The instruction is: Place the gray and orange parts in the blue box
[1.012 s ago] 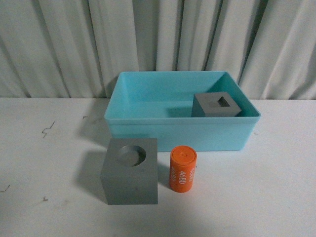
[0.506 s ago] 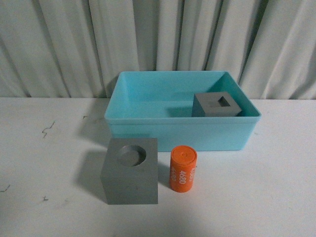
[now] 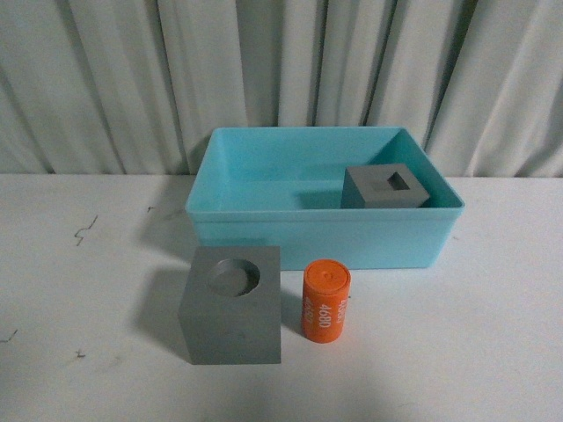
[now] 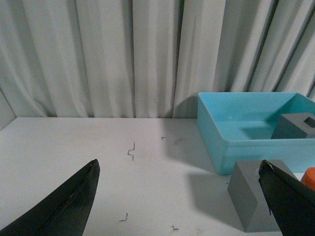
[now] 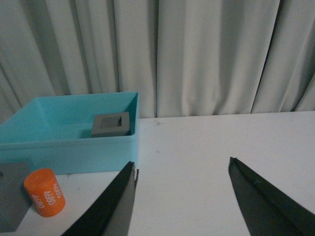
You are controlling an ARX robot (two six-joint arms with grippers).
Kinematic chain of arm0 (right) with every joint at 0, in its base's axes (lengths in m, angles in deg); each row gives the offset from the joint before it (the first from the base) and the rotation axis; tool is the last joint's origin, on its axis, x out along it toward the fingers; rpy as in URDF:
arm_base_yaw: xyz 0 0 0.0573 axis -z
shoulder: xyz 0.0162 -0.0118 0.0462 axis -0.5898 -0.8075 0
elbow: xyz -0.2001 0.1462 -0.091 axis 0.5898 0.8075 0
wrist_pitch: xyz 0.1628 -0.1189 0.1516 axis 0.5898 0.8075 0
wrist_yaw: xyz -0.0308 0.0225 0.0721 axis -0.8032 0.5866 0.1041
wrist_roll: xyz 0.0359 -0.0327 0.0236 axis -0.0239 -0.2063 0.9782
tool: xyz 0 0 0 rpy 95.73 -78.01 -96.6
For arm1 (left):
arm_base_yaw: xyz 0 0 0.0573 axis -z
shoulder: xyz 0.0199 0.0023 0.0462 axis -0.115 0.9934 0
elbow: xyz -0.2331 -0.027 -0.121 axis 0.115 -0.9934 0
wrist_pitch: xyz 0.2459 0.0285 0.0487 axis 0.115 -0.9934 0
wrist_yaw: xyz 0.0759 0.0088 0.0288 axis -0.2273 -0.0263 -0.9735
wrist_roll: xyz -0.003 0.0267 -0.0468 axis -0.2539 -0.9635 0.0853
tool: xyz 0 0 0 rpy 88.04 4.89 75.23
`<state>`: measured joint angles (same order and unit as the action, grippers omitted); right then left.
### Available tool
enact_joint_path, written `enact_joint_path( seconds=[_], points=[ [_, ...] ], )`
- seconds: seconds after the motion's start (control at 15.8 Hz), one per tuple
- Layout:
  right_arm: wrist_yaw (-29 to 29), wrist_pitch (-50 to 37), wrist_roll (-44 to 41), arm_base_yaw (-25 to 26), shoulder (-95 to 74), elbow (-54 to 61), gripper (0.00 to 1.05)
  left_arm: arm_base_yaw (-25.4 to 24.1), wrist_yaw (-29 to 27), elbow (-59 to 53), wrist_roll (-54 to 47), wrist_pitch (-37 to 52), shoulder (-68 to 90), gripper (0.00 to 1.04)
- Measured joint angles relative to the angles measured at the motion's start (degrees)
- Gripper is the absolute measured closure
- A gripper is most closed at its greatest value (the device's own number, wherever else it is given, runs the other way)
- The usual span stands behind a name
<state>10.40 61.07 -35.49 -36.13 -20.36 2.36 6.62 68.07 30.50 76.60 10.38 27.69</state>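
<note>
Two of three parts sit outside the wide light-blue plastic bin (image 3: 369,239): the matte gray cube with a round recess (image 3: 233,306) and the small orange cylinder marked 4680 (image 3: 326,301). They are set side by side on the white surface (image 3: 493,334), just before the bin's near wall. The gray cube with a square recess (image 3: 387,187) is already seated in the bin's right part. The left tool (image 4: 178,167) and right tool (image 5: 181,162) are both spread wide; nothing is held. Judgement: the round-recess cube, nearer the left tool, is best gripped across two flat opposite faces, lifted clear of the wall, and released over the bare left floor.
</note>
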Motion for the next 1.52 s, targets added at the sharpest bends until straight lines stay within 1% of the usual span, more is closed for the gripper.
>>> enact_joint_path(
  seconds=[0.06, 0.13, 0.19, 0.25, 0.32, 0.38, 0.44, 0.51, 0.57, 0.7, 0.82, 0.95, 1.01, 1.07, 1.26, 1.52],
  points=[
    [0.00, 0.00, 0.00, 0.00, 0.00, 0.00, 0.37, 0.00, 0.00, 0.00, 0.00, 0.00, 0.00, 0.07],
    [0.02, 0.00, 0.00, 0.00, 0.00, 0.00, 0.28, 0.13, -0.42, 0.33, 0.66, -1.88, 0.35, 0.07],
    [-0.04, 0.02, 0.00, 0.00, 0.00, 0.00, 0.19, 1.86, -3.54, 4.79, 4.68, -12.81, 5.95, 0.07],
    [0.04, 0.00, 0.00, 0.00, 0.00, 0.00, 0.12, 3.43, -5.22, 9.03, 9.51, -17.55, 14.84, 0.07],
    [0.04, -0.04, 0.02, 0.00, 0.00, 0.00, 0.04, 5.73, -6.05, 12.61, 15.69, -15.72, 24.09, 0.07],
    [0.02, 0.00, 0.02, 0.00, 0.00, 0.00, 0.07, 9.03, -6.71, 15.54, 19.43, -11.15, 31.61, 0.07],
    [0.02, 0.00, 0.02, 0.00, 0.00, 0.00, 0.06, 15.34, -7.39, 21.35, 21.46, -2.40, 44.19, 0.07],
    [0.02, -0.02, 0.00, 0.00, 0.00, 0.00, 0.06, 18.71, -7.50, 25.18, 21.62, 2.21, 52.33, 0.07],
    [0.02, -0.02, 0.00, 0.00, 0.00, 0.00, 0.06, 21.84, -7.50, 28.72, 21.66, 5.86, 60.65, 0.07],
    [0.02, -0.02, 0.02, 0.00, 0.00, 0.00, 0.06, 25.05, -6.84, 32.94, 21.46, 9.60, 71.52, 0.07],
    [0.02, -0.02, 0.00, 0.00, 0.00, 0.00, 0.06, 26.10, -6.12, 35.60, 21.18, 11.87, 78.66, 0.07],
    [0.02, 0.00, 0.00, 0.00, 0.00, 0.00, 0.06, 26.08, -5.73, 37.77, 20.90, 13.81, 85.35, 0.07],
    [0.02, 0.00, 0.02, 0.00, 0.00, 0.00, 0.06, 25.92, -5.64, 38.49, 20.46, 14.43, 88.11, 0.07],
    [0.02, 0.00, 0.00, 0.00, 0.00, 0.00, 0.06, 24.55, -4.52, 40.35, 19.34, 15.58, 94.27, 0.07],
    [0.02, 0.00, 0.02, 0.00, 0.00, 0.00, 0.06, 22.62, -3.78, 42.56, 17.25, 16.46, 98.55, 0.07],
    [0.02, 0.00, 0.00, 0.00, 0.00, 0.00, 0.06, 21.53, -2.23, 44.85, 14.47, 18.29, 105.31, 0.07]
  ],
)
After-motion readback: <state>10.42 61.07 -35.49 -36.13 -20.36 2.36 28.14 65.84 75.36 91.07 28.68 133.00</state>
